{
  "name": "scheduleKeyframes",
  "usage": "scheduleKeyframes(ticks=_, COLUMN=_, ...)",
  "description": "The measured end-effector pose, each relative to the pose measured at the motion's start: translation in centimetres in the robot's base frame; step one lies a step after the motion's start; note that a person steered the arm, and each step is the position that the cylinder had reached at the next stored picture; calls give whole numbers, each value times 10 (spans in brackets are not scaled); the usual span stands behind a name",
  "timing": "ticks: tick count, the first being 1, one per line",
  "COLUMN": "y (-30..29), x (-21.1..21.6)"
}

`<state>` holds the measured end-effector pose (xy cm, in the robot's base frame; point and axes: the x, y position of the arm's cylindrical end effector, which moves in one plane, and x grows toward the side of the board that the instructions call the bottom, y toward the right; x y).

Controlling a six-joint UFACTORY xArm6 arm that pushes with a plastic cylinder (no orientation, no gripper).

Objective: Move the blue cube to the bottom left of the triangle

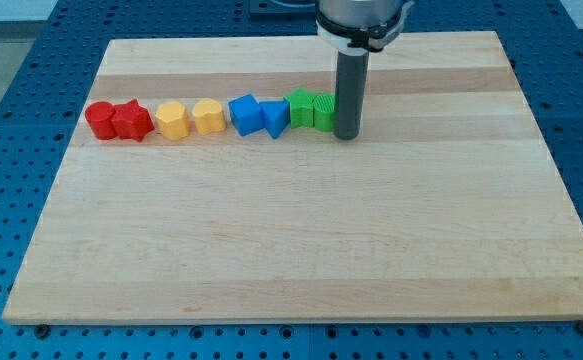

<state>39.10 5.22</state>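
Observation:
The blue cube (244,114) lies in a row of blocks across the upper part of the wooden board (301,240). The blue triangle (275,118) touches the cube's right side. My tip (347,135) rests on the board at the row's right end, right beside the green block (324,110) and well to the right of the blue cube.
The row runs from the view's left: a red round block (100,119), a red star (132,121), a yellow hexagon (172,121), a yellow block (208,116), the blue pair, then a green star-like block (300,106) and the other green block.

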Motion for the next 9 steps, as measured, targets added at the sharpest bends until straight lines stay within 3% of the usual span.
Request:
scheduleKeyframes(ticks=1, y=0, x=0)
scheduleKeyframes(ticks=2, y=47, x=0)
scheduleKeyframes(ticks=3, y=115, x=-18)
scheduleKeyframes(ticks=4, y=121, x=-63)
scheduleKeyframes(ticks=5, y=77, x=-87)
scheduleKeyframes(ticks=7, y=-63, x=-84)
scheduleKeyframes(ticks=9, y=-71, x=-34)
